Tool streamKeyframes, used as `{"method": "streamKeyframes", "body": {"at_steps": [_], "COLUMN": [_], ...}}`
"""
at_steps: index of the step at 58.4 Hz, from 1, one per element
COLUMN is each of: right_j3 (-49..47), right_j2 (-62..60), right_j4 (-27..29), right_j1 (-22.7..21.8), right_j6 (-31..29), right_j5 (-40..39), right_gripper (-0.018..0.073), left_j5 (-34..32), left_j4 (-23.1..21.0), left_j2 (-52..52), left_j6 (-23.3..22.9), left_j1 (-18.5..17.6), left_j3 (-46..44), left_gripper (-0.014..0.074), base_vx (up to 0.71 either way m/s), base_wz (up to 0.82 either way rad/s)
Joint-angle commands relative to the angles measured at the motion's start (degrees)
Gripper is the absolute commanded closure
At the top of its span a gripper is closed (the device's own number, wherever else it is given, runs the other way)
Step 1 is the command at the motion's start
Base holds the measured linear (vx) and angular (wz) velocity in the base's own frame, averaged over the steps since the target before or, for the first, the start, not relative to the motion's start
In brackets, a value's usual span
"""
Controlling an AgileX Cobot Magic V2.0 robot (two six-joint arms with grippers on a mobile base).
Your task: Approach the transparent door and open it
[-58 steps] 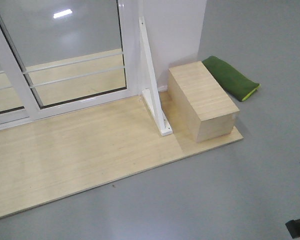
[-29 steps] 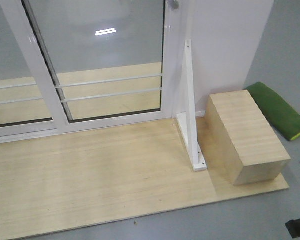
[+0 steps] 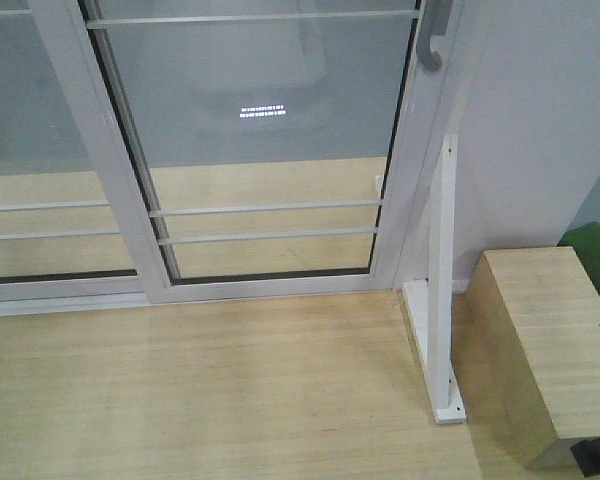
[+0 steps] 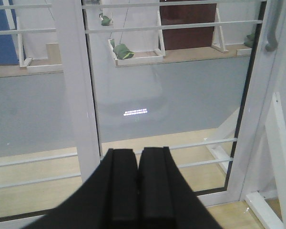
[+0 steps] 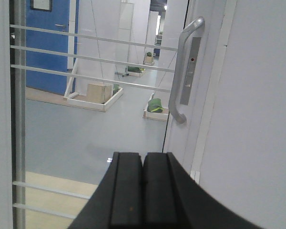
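The transparent door fills the upper middle of the front view: clear glass in a white frame with thin white bars. Its curved grey pull handle sits on the right stile, also seen as the handle ahead and above in the right wrist view, and at the top right as the handle in the left wrist view. My left gripper is shut and empty, facing the door's lower glass. My right gripper is shut and empty, below and left of the handle, well short of it.
A second white-framed glass panel without a handle stands to the left. A white triangular brace rises from the wooden platform by the wall. A wooden box and a green cushion lie at the right.
The view has advanced toward the door and swung left: the glass panel now fills the frame, the handle has come into view, and the box and cushion have slid to the right edge.
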Motion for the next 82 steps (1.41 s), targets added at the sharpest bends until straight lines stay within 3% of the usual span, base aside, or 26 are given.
{"method": "streamKeyframes", "body": {"at_steps": [1, 34, 82], "right_j3": [0.18, 0.18, 0.18], "right_j2": [-0.92, -0.92, -0.92], "right_j4": [-0.16, -0.16, -0.16], "right_j1": [-0.24, -0.24, -0.24], "right_j6": [0.02, 0.02, 0.02], "right_j5": [-4.98, -4.98, -4.98], "right_gripper": [0.0565, 0.0565, 0.0565], "left_j5": [-4.87, -4.87, -4.87], "left_j4": [-0.13, -0.13, -0.13], "left_j2": [-0.79, -0.79, -0.79], "left_j6": [-0.26, -0.26, -0.26], "left_j1": [-0.31, -0.31, -0.31], "left_j3": [0.52, 0.52, 0.52], "left_gripper": [0.0602, 0.0602, 0.0602], "base_vx": [0.35, 0.27, 0.07], "base_wz": [0.06, 0.03, 0.04]}}
